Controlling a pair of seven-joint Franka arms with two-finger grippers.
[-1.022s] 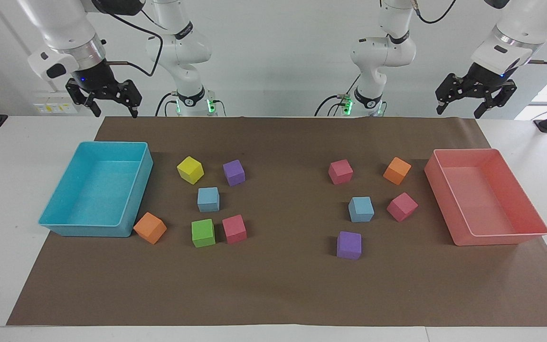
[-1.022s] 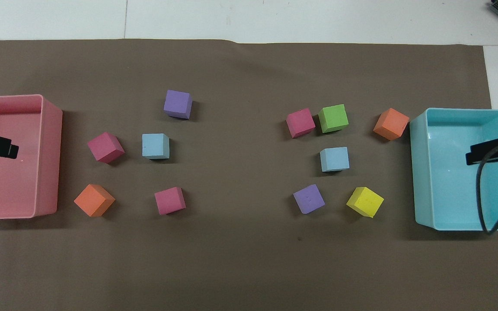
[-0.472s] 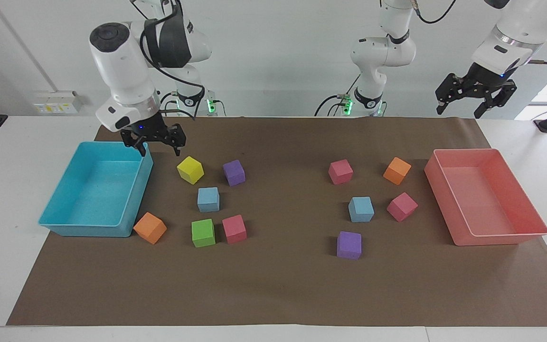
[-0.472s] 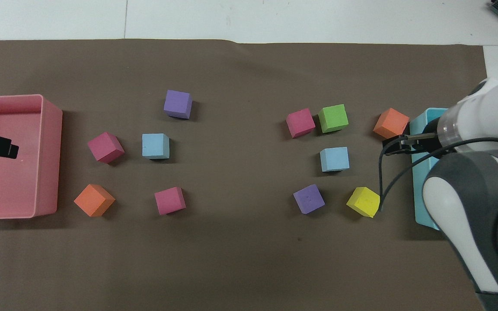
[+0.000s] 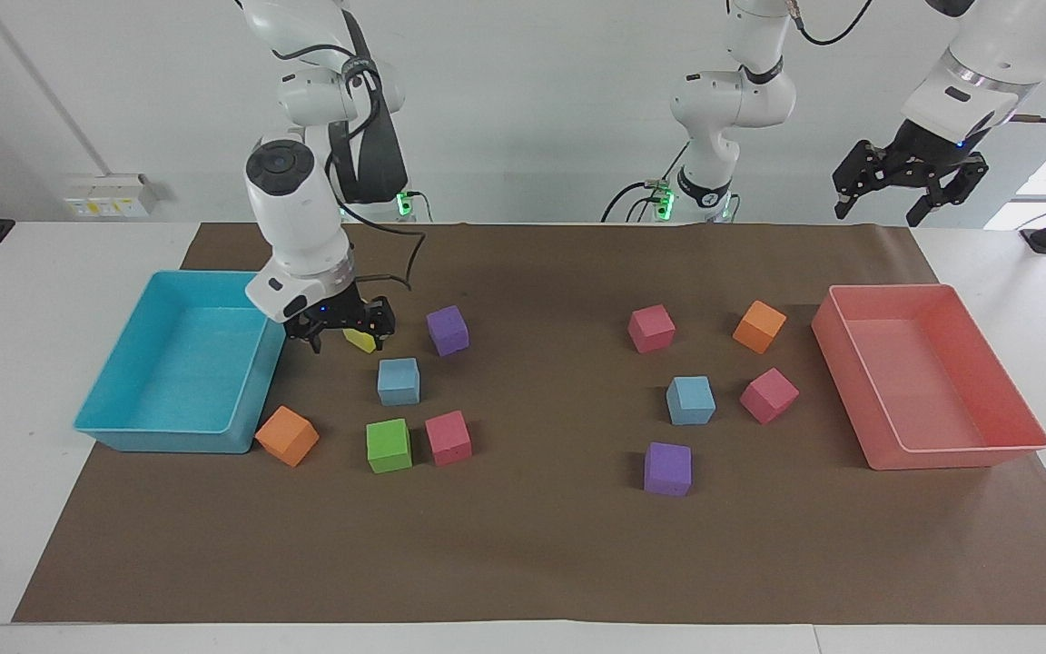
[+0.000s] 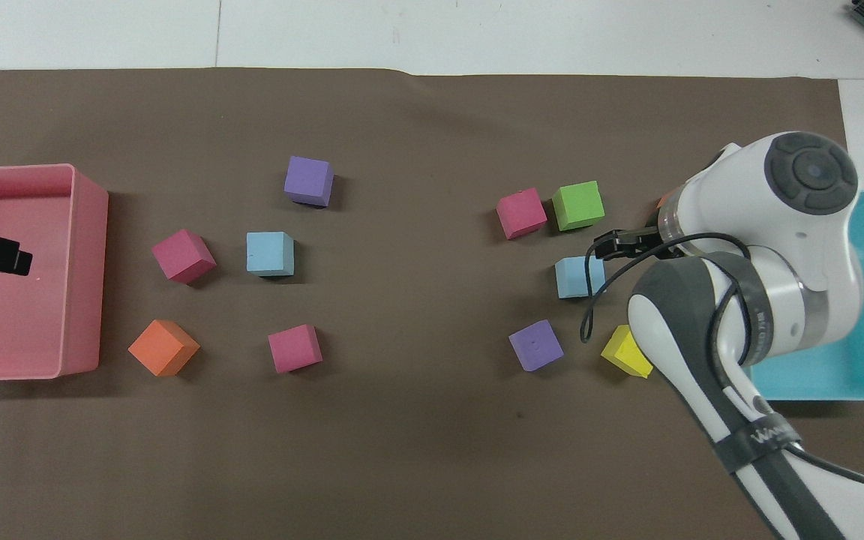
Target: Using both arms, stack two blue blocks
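Two claws are spread and empty. The right claw [image 5: 346, 329] hangs low at the frame's left in the facing view, just above one blue block [image 5: 398, 381]. It should be centred over that block, its fingers squared to two flat sides, then lowered before pinching. The right arm is bent forward, wrist pointing down. The left claw [image 5: 910, 180] waits raised at upper right. The other blue block [image 5: 691, 401] lies right of centre on the worktop [image 5: 541, 545].
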